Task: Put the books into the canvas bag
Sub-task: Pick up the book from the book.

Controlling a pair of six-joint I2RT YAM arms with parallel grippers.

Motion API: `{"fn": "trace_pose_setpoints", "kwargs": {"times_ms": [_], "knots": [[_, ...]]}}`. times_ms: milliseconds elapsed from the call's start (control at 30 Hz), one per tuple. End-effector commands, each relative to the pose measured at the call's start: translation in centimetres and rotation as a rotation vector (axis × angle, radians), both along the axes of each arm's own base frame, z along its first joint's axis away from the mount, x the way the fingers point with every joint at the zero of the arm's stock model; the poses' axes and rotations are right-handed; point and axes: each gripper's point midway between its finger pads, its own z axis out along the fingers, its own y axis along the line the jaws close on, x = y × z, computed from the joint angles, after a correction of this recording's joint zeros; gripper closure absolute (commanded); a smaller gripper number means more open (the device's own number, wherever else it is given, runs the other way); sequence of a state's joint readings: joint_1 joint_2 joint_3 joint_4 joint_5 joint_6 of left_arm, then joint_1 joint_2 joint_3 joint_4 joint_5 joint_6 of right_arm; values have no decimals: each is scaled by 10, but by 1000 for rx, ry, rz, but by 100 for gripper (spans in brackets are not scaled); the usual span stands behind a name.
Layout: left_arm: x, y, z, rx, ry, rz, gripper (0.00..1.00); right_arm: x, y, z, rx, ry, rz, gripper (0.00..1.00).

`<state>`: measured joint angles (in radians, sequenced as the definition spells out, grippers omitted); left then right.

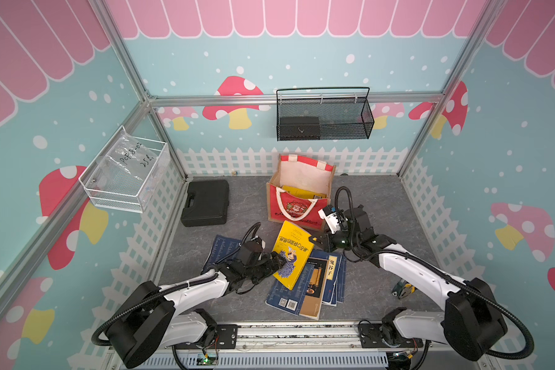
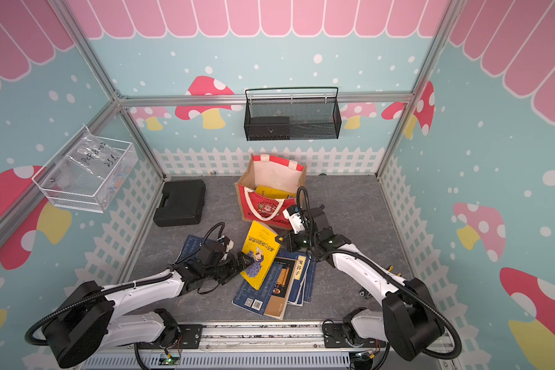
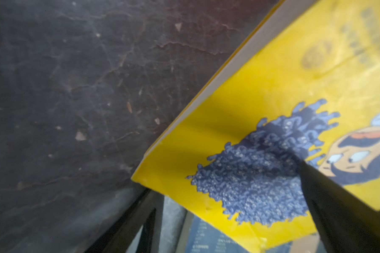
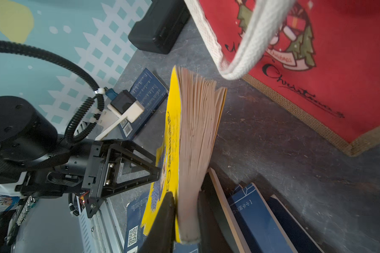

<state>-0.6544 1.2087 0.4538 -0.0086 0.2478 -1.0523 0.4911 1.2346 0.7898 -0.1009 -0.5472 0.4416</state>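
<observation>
Two yellow books show in both top views. The bagged yellow book [image 1: 302, 192] stands inside the canvas bag [image 1: 297, 214] against its white lining. The tilted yellow book [image 1: 290, 256] sits at mid-counter, just near of the bag's red front. The right gripper [image 4: 185, 197] pinches this tilted book at its far right corner. Its jaws are narrow, one on the cover and one on the back, and the pages beyond them fan loose. The left gripper [image 1: 278, 261] meets the same book from the left with its jaws spread wide. In the left wrist view one black finger [image 3: 338, 208] lies across the cover's blue drawing, and the other sits below the book's edge. Beneath the tilted book's near end lies a stack of dark blue books [image 1: 281, 294], topped by a black-and-tan book [image 1: 316, 282]. A lone dark blue book [image 1: 220, 253] lies flat under the left arm. A black plastic case [image 1: 205, 202] rests at far left on the grey counter [image 1: 375, 288].
</observation>
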Motion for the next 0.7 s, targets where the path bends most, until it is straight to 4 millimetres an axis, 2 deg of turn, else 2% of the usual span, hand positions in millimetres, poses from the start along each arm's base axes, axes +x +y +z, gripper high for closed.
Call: {"fn": "trace_pose_setpoints", "kwargs": {"times_ms": [0, 133, 300, 433, 533, 667], "knots": [[15, -14, 63, -39, -221, -110, 1, -11, -5, 36, 24, -118, 57, 100], [11, -21, 112, -102, -391, -204, 1, -29, -8, 73, 68, -216, 115, 100], [-1, -36, 163, -221, -581, -341, 1, -53, -9, 103, 117, -280, 205, 100], [-6, -40, 181, -200, -647, -418, 1, -59, -13, 119, 133, -312, 207, 100], [-10, -36, 186, -152, -671, -443, 1, -55, -18, 127, 120, -320, 164, 100], [-5, -13, 190, -45, -708, -369, 1, -55, -24, 144, 110, -356, 129, 100]]}}
